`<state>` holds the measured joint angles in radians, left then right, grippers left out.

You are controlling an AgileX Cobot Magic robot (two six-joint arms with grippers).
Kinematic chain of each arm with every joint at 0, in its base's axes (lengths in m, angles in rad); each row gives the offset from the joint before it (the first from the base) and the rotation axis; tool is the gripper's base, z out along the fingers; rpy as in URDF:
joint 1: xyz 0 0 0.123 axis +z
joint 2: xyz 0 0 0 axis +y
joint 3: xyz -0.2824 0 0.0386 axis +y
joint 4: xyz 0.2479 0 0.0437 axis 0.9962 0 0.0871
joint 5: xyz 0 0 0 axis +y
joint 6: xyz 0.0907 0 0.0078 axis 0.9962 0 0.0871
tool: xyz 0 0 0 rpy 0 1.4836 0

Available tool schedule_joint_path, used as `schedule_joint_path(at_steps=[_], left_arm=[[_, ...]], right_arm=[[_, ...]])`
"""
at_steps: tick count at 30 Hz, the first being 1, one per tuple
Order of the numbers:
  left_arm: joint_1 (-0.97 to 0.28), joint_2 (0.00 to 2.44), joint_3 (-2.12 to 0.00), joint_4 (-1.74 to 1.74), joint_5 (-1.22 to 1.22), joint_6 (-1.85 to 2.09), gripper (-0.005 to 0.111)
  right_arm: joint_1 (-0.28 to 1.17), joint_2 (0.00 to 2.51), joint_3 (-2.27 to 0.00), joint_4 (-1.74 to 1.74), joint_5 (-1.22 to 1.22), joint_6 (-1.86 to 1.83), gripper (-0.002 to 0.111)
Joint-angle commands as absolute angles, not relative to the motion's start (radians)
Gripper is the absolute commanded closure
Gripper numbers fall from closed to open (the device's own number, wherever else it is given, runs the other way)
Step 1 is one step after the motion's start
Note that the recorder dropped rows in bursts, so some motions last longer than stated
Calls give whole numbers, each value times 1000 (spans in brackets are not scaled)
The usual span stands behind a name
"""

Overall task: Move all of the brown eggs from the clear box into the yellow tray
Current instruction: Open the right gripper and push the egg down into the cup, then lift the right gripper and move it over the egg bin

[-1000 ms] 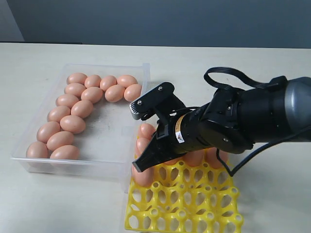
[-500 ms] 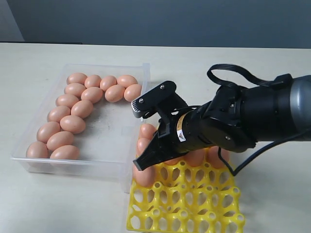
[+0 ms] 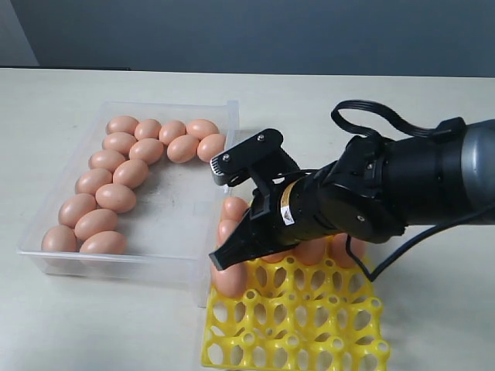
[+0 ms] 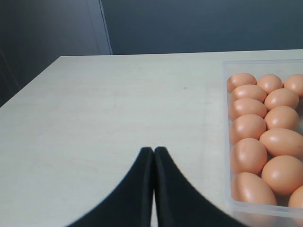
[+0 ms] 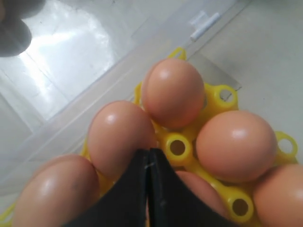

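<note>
Exterior view is showing the job partly done. I am counting about sixteen brown eggs (image 3: 115, 197) lying in the clear box (image 3: 174, 209), packed in a curved band along its far and left walls, while the floor of the box nearest the tray is showing bare. The yellow tray (image 3: 309, 325) is sitting on the bench (image 3: 77, 325), just beside the right-hand wall of the box. At least five eggs are occupying cups in its rows nearest the box. The arm is hiding part of those rows, so I am not giving an exact count. The cups nearer the camera are standing unfilled.

The right tool (image 3: 222, 261) is hanging low over the filled corner of the tray. In the right wrist view its fingers are pressing together and carrying nothing. I am unable to tell whether the tips are touching an egg. The left tool (image 4: 154, 152) is likewise pinched together and carrying nothing, over bare bench beside the box.

I am judging roughly a quarter to a third of the transfer complete, with the larger share waiting in the box.
</note>
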<state>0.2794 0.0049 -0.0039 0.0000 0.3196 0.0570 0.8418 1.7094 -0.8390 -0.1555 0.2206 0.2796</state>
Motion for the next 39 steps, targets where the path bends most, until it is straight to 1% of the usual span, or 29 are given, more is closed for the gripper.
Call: schedule_joint_path(at_steps=[1, 8, 13, 21, 24, 26, 29, 35, 39], left_arm=[[275, 0, 0, 0, 309, 57, 106], [275, 0, 0, 0, 309, 57, 106], [275, 0, 0, 0, 309, 57, 106], [275, 0, 0, 0, 309, 57, 106], [275, 0, 0, 0, 309, 57, 106], [275, 0, 0, 0, 309, 57, 106], [275, 0, 0, 0, 309, 57, 106], [275, 0, 0, 0, 309, 57, 106], [275, 0, 0, 0, 309, 57, 106]], right_arm=[[839, 1754, -843, -108, 210, 225, 108], [839, 1759, -843, -96, 165, 209, 108], [839, 1669, -843, -96, 92, 209, 108], [850, 1645, -843, -38, 288, 209, 108], [911, 1645, -843, 18, 340, 155, 108], [965, 1645, -843, 34, 349, 146, 108], [1006, 1645, -843, 41, 338, 148, 108], [1008, 1666, -843, 58, 366, 148, 108], [1008, 1742, -843, 58, 348, 148, 108]])
